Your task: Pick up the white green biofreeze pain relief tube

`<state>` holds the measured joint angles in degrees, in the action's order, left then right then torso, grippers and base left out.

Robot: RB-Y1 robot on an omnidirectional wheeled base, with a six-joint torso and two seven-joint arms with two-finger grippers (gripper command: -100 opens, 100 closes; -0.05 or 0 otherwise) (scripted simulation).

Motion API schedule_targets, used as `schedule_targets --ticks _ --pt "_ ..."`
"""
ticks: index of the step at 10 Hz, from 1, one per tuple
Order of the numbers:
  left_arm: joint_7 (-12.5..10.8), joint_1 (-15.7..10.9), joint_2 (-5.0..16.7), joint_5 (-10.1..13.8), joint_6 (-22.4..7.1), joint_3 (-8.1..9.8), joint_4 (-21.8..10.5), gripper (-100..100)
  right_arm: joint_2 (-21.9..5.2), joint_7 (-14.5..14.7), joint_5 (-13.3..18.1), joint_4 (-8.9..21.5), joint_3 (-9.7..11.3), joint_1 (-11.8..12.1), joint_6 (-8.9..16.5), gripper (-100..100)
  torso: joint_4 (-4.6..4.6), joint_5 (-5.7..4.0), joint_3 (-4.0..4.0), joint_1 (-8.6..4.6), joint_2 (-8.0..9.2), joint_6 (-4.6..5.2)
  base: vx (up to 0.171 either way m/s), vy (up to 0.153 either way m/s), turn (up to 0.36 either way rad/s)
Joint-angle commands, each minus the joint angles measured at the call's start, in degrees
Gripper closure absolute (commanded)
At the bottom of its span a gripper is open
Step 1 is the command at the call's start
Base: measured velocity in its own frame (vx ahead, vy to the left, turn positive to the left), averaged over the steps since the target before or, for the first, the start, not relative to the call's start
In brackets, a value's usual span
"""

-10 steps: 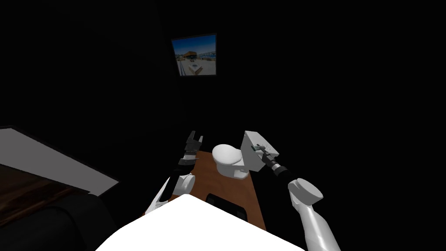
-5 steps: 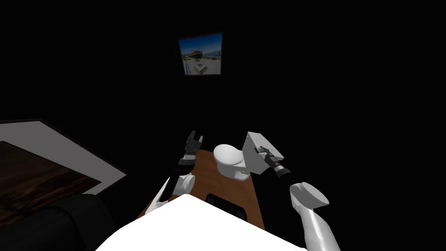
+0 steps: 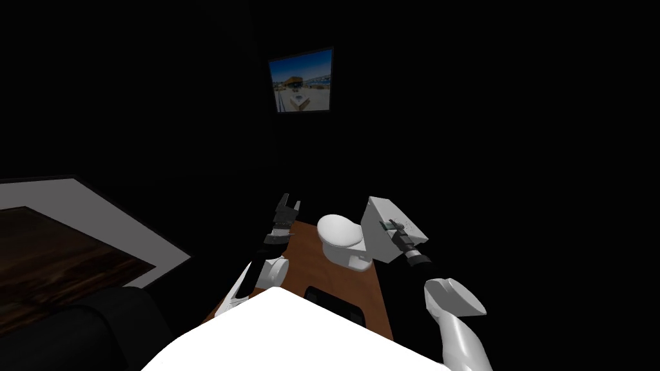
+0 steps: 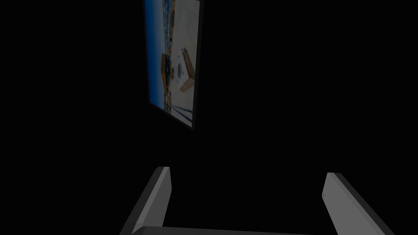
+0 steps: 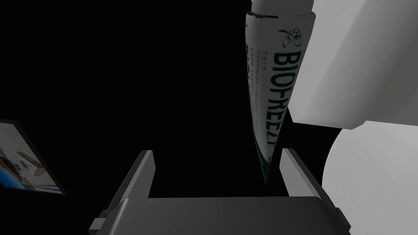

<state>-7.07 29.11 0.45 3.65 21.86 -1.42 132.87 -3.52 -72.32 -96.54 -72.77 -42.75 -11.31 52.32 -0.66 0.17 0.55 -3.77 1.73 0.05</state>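
step in hand: closing on the tube. right claw [image 5: 217, 153] is at the top of the white box-shaped toilet tank [image 3: 379, 214], its two thin grey blades standing apart, nothing pressed between them.

target: the white tapering tube with dark green biofreeze lettering [image 5: 277, 89] lies lengthwise along the claw's reach. its flat crimped tail points back at the dark claw body and sits inside the gap between the blades; its grey cap end points away. the tail is off-centre: just beside the blade on the tank side, a thin dark sliver between them, and well off the other blade. in the head view the tube is a small greenish fleck on the tank lid at the blade tips.

how to do it well (our judgement): only the thin tail is in the gap; a pinch there would likely be weak and let the tube swing or slip. advance the claw along the tube until the blades flank the fuller body, and shift toward the tank so the tube sits mid-gap. close slowly, so the near blade does not shove the tube across the lid before the far one arrives. then lift straight up.

left claw [image 3: 288, 206] hangs beside the white oval toilet seat [image 3: 338, 233], blades apart, holding nothing.
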Motion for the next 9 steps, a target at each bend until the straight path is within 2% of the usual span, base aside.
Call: schedule_targets --ticks 1,4,5,6,7,9 --pt "0.0 0.0 0.0 0.0 0.0 0.00 0.0 0 2.5 1.8 -0.9 0.5 -1.1 0.2 -0.4 -100 0.00 0.00 0.00 0.00 0.00 0.00 0.079 0.004 0.052" --pt "0.0 0.0 0.0 0.0 0.0 0.00 0.0 0 6.1 3.4 -1.5 1.6 -2.1 0.6 -0.8 -100 -0.01 0.00 -0.02 -0.01 -0.03 0.00 0.068 0.004 0.038" --pt "0.0 0.0 0.0 0.0 0.0 0.00 0.0 0 5.3 2.9 -1.3 1.4 -1.9 0.4 -0.8 -100 0.00 0.00 -0.01 0.00 0.00 0.01 0.026 0.004 0.005" --pt "0.0 0.0 0.0 0.0 0.0 0.00 0.0 0 5.4 2.9 -1.3 1.4 -1.9 0.4 -0.8 0 0.02 0.00 0.05 -0.03 0.10 0.02 0.005 0.001 -0.002" --pt "0.0 0.0 0.0 0.0 0.0 0.00 0.0 0 4.6 2.0 0.6 1.6 -1.1 -0.8 -2.6 -100 0.04 0.00 0.10 -0.05 0.18 0.02 0.039 0.076 0.035" --pt "0.0 0.0 0.0 0.0 0.0 -0.01 0.0 0 3.8 1.1 2.5 1.8 -0.3 -2.0 -4.4 -100 0.02 0.09 -0.02 0.43 -0.07 -0.08 0.077 0.140 0.021"
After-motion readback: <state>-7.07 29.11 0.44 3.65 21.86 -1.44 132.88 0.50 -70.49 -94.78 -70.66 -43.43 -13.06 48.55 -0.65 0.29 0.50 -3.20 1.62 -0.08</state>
